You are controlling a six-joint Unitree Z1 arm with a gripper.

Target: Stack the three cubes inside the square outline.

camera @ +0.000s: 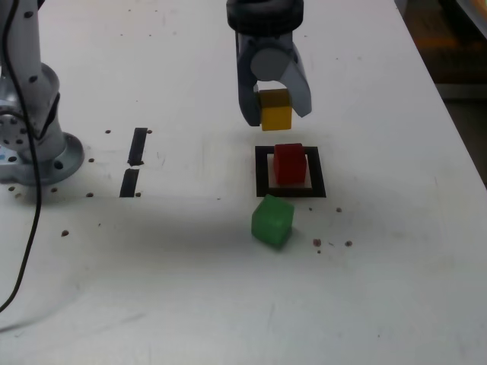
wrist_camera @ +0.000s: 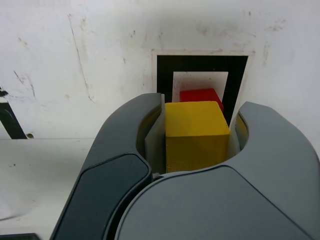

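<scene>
The hand (camera: 272, 106) grips the yellow cube (camera: 275, 109) above the white bench (camera: 380, 289). The red cube (camera: 289, 163) is inside the square outline (camera: 263, 172); the green cube (camera: 272, 220) sits just outside its near edge.

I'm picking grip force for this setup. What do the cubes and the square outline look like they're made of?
Yellow cube, red cube, green cube: matte, opaque, crisp-edged, probably painted wood or hard plastic; which one is unclear. Square outline: flat black tape, slightly glossy, stuck on the scuffed white table.
</scene>
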